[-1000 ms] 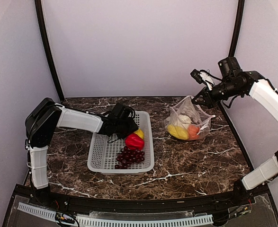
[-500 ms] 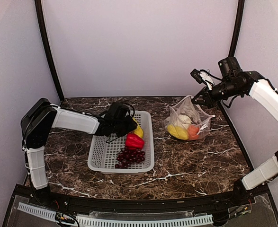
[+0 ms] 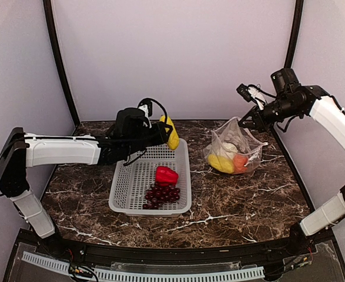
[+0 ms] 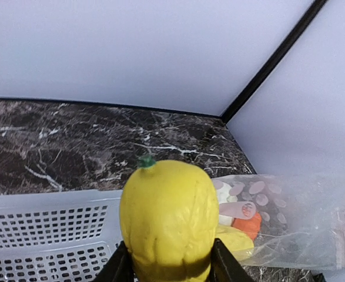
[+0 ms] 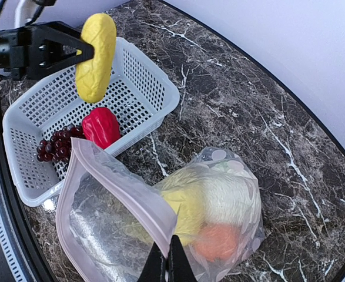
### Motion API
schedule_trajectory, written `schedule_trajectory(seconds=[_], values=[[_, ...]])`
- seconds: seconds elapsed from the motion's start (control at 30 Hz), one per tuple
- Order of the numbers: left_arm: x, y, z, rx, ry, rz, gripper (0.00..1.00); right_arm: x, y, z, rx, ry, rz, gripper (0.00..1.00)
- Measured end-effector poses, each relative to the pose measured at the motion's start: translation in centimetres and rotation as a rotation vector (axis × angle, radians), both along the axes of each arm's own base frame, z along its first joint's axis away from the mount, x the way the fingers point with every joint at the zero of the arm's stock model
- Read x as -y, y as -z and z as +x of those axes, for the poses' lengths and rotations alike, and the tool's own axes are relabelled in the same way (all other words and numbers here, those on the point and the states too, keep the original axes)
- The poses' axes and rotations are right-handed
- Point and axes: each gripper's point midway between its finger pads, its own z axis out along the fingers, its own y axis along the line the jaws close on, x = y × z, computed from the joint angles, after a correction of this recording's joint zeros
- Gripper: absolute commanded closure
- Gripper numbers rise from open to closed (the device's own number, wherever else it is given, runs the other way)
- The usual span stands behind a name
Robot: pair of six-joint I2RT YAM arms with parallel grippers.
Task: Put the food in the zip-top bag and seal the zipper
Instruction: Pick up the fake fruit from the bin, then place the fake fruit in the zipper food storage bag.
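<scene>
Left gripper [image 3: 167, 136] is pinching the yellow piece [image 3: 173, 134], holding it over the far-right corner of the basket [image 3: 119, 197]. Right gripper [image 3: 247, 124] is clamping the rim of the zip-top bag [image 3: 235, 155], far right. Risk: mouth gaping narrowly, so the piece could be snagging the rim and dropping onto the table.

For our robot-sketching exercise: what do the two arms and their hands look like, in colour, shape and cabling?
The left arm and right arm have smooth white tubular shells linked by black joints. Thin black cables loop around each wrist. The left hand and right hand are black, each with two slim fingers.
</scene>
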Motion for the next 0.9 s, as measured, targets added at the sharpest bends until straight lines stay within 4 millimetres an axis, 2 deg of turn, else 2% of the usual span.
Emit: schedule_trajectory(seconds=[0.13,0.27,0.5,0.67,0.9], values=[[3.0,-3.8,-3.5,0.163,0.119,0.040,0.72,-0.1,-0.4,0.1,-0.003,0.000,-0.007,1.00],[5.2,-7.0,-7.0,0.295,0.212,0.052,0.72,-0.3,-0.7,0.1,-0.006,-0.004,-0.020,1.00],[6.2,-12.2,-11.2,0.500,0.303,0.016,0.73,-1.4,-1.5,0.3,-0.018,-0.027,-0.035,1.00],[6.8,-13.2,-13.4,0.575,0.362,-0.004,0.74,-2.8,-1.8,0.1,-0.027,-0.062,-0.044,1.00],[8.2,-14.4,-15.4,0.652,0.416,-0.025,0.74,-3.3,-2.4,0.1,-0.023,-0.074,-0.040,1.00]])
